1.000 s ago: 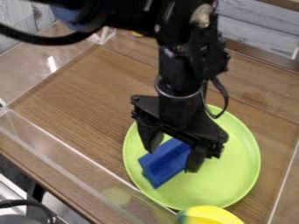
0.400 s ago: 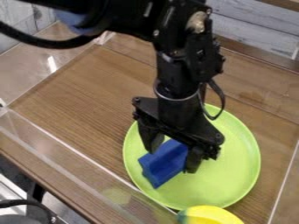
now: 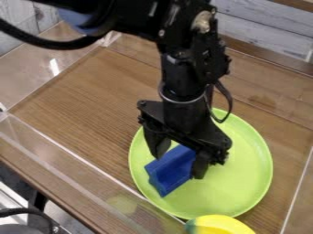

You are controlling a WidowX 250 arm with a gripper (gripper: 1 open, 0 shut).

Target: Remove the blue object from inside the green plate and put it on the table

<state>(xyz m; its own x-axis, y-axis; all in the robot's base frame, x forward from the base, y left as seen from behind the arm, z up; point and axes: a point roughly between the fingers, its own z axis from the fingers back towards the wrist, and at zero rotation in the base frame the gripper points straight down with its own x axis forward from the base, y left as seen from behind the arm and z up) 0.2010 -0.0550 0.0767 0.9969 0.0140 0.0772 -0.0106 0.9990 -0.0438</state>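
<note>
The blue object (image 3: 171, 171) lies inside the green plate (image 3: 244, 178), toward its left half, tilted with one end near the plate's front rim. My black gripper (image 3: 184, 155) points straight down over the block's upper end. Its two fingers stand open, one on each side of the block, and the upper end of the block is hidden between them. Whether the fingers touch the block cannot be told. The plate rests on the brown wooden table (image 3: 86, 101).
Clear acrylic walls (image 3: 55, 160) border the table at the front and left. A small yellow round thing (image 3: 222, 225) sits at the bottom edge just in front of the plate. Bare wood stretches to the left of and behind the plate.
</note>
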